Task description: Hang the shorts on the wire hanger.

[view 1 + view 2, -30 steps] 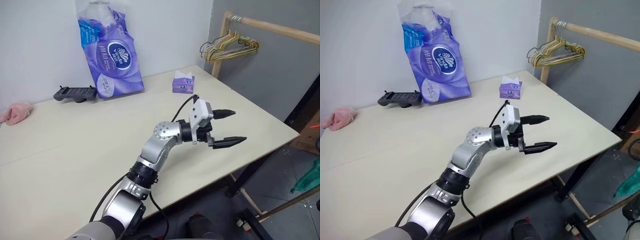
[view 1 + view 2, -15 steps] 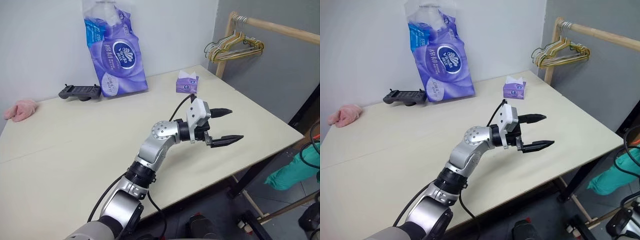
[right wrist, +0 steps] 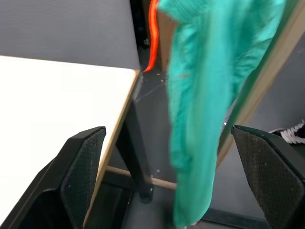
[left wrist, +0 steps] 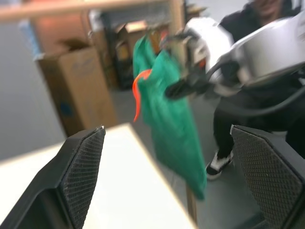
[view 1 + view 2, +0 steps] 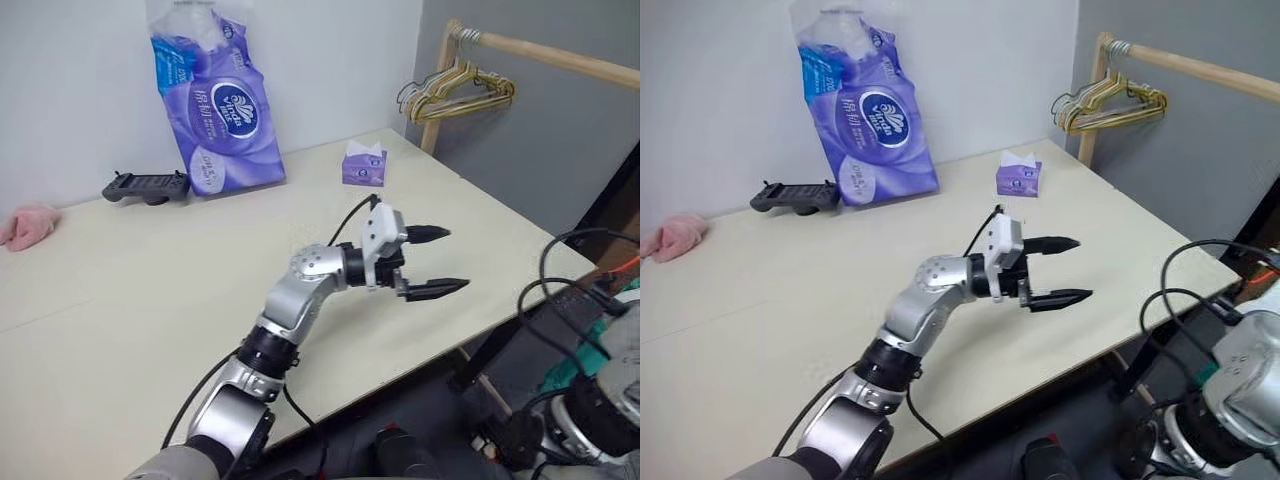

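Left end effector (image 5: 455, 258) hovers released over the bench (image 5: 150, 260). Right end effector (image 3: 167, 130) is spread wide beside the bench edge, the teal shorts (image 3: 200, 95) dangling just ahead. Best to back the right end effector away from the shorts.

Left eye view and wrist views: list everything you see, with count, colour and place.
table: one, cream, mid-scene
tissue pack: one, purple, back of table
controller: one, black, beside tissue pack
cloth: one, pink, table's far left
tissue box: one, purple, table's far right
hangers: bunch, gold and pale, on wooden rail
shorts: one, teal-green, off table's edge, at right gripper
boxes: several, brown cardboard, behind shorts
left gripper: one, black, open over table
right gripper: one, black, at shorts
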